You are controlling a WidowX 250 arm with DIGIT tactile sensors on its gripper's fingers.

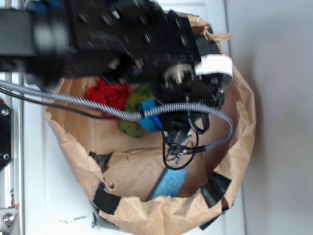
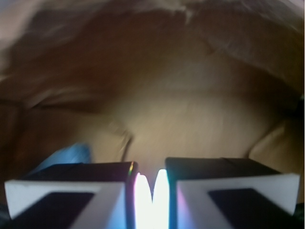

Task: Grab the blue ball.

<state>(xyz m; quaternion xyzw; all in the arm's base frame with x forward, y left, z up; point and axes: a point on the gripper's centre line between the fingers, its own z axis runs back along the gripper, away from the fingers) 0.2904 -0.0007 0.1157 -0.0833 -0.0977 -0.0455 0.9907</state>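
Note:
The blue ball [image 1: 148, 115] lies on the floor of a brown paper bag [image 1: 234, 147], against a green plush toy [image 1: 132, 107], and a striped cable crosses in front of it. My gripper [image 1: 179, 143] hangs inside the bag, just right of the ball and apart from it. In the wrist view my gripper [image 2: 148, 164] has its two fingers close together with only a thin bright slit between them and nothing held. A blurred blue shape [image 2: 66, 156] shows at the left; I cannot tell what it is.
A red plush [image 1: 108, 94] lies left of the green toy. A flat blue sponge [image 1: 169, 183] rests near the bag's front wall. The crumpled bag walls, patched with black tape [image 1: 215, 188], ring the space. The black arm [image 1: 98, 34] covers the bag's back.

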